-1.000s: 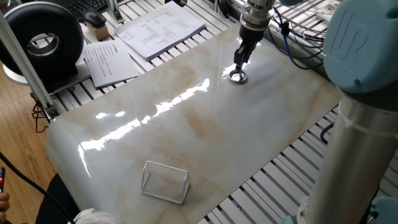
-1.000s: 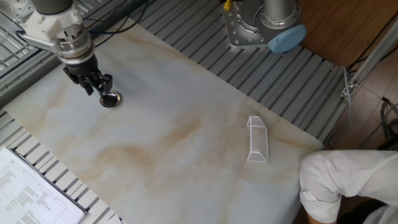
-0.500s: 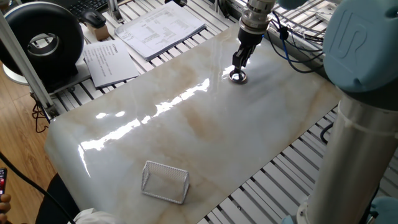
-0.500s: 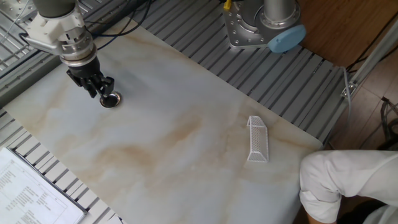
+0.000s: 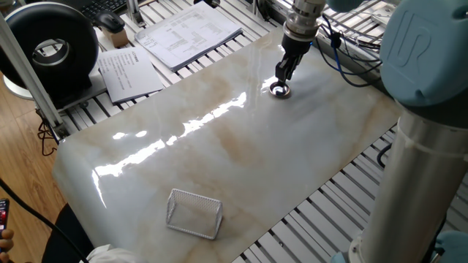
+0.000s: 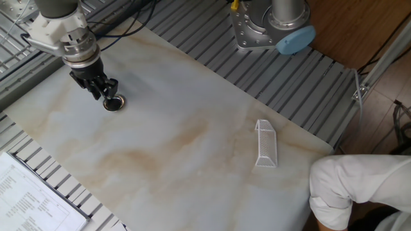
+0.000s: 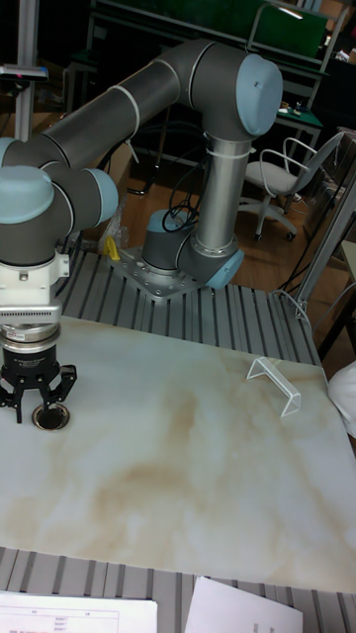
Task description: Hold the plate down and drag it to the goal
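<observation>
The tool [image 6: 108, 94] hovers with its fingers about half open and empty, its tip just over the plate [image 6: 114, 102] at the far end of the marble tabletop [image 6: 192, 135] — the pressing-down step, I judge. Next it must bear down (firmly), then drag toward the goal [image 6: 265, 143], well apart. Since a second ago the tool has shifted slightly; the plate has not.

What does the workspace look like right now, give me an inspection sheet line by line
Surface: marble-look tabletop, glossy, with glare streaks.
Job's things: plate at the far end from the mesh tray; wide bare gap between them.
Clutter: paper sheets and a black round device off the slab.
Gripper: gripper directly over the plate's edge; contact cannot be told, but the fingers are about half open.
Cables: bundle behind the arm's wrist.
Surroundings: office chair; a person's white sleeve at the table edge.
</observation>
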You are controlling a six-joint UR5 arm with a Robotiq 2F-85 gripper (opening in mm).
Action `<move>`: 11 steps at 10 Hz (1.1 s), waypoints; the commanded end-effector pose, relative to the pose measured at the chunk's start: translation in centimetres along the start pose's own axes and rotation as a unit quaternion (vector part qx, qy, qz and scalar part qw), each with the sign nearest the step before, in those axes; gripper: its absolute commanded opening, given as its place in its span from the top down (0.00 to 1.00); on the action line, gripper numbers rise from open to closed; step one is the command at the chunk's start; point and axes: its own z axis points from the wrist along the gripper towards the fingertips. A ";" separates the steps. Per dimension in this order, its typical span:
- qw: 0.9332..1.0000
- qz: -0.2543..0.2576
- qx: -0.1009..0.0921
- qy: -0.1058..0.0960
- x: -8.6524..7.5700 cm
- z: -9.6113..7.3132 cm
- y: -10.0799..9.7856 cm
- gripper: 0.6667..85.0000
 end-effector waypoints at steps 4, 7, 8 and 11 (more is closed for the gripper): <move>1.000 0.011 -0.022 -0.006 0.3 0.4 1.2 0.54; 1.000 0.010 -0.015 -0.009 0.1 0.5 0.9 0.55; 1.000 0.010 -0.015 -0.011 0.0 0.5 0.9 0.57; 1.000 0.012 -0.020 -0.010 -0.3 -0.1 1.1 0.84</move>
